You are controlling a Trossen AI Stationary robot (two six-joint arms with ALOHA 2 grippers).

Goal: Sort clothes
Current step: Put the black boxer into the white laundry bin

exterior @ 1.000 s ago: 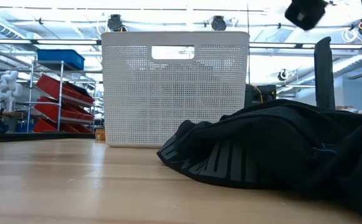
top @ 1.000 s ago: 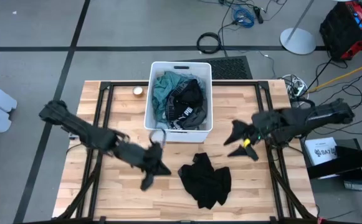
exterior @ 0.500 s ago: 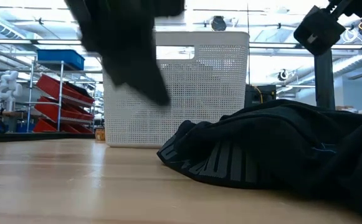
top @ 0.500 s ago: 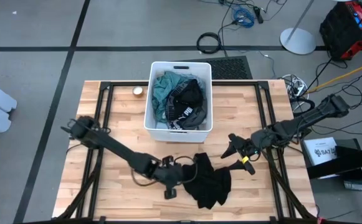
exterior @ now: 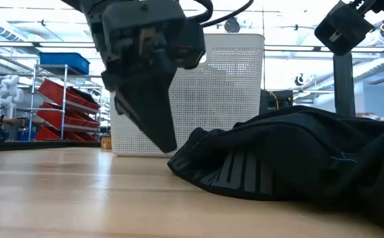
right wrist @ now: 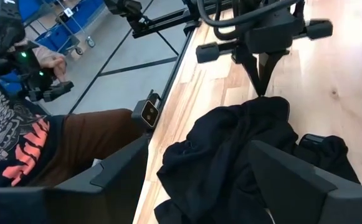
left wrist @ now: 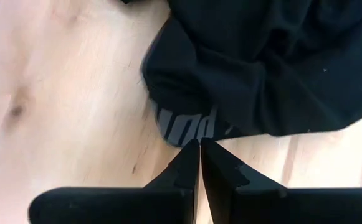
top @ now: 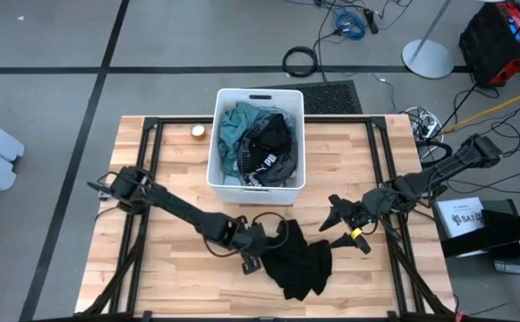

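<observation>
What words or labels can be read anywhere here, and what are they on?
"SA": start of a label on the white cardboard box beside the table; the rest is unreadable.
White lettering on the black garment in the white plastic bin: too small.
Grey print on the black cloth on the wooden table: blurred.

A lab: storage racks [exterior: 63,106], floor cables [top: 349,22], ceiling lights

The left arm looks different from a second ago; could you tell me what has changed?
The left gripper, shut and empty, came down toward the table by the black garment's left edge. The right gripper dropped slightly toward the table's front, open. Garment and bin stayed put.
</observation>
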